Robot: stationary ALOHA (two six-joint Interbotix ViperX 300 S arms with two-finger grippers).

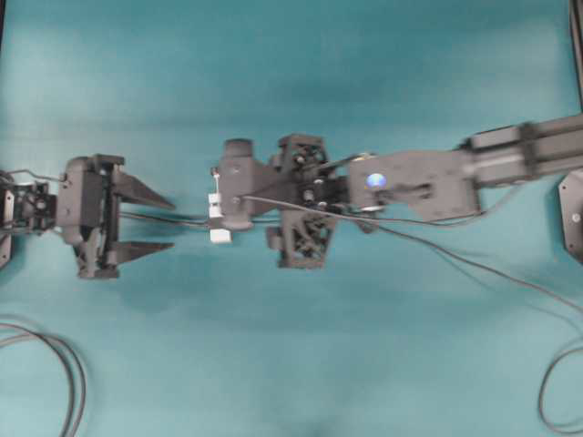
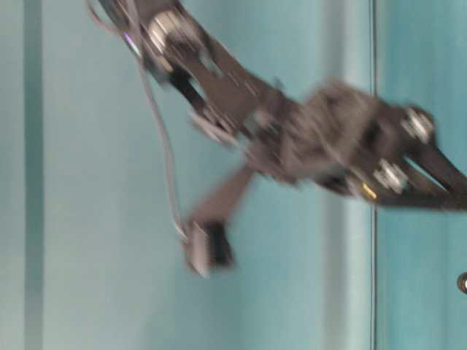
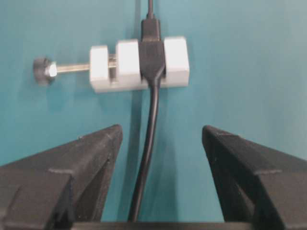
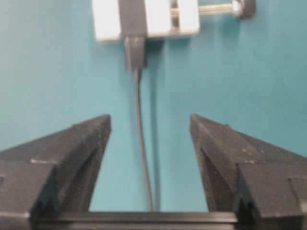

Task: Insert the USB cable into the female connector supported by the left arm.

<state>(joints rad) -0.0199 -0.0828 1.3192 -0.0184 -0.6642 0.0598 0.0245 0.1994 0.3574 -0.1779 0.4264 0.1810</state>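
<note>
USB cable [image 4: 138, 120] plugged into the female connector [image 3: 139, 64], which lies flat on the teal table [image 1: 291, 73], held by neither of my grippers. Connector sits ahead of my left gripper [image 3: 160, 139], jaws spread wide, apart from it. My right gripper [image 4: 148, 127] faces it from the opposite side, jaws wide, empty.

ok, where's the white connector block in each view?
Overhead: the female connector sits centre-left, just beyond the right end effector's tip.
Table-level: too blurred to tell.
Left wrist: upper centre, screw knob pointing left.
Right wrist: top centre, knob pointing right.
Shared landmark: the teal table.
</note>
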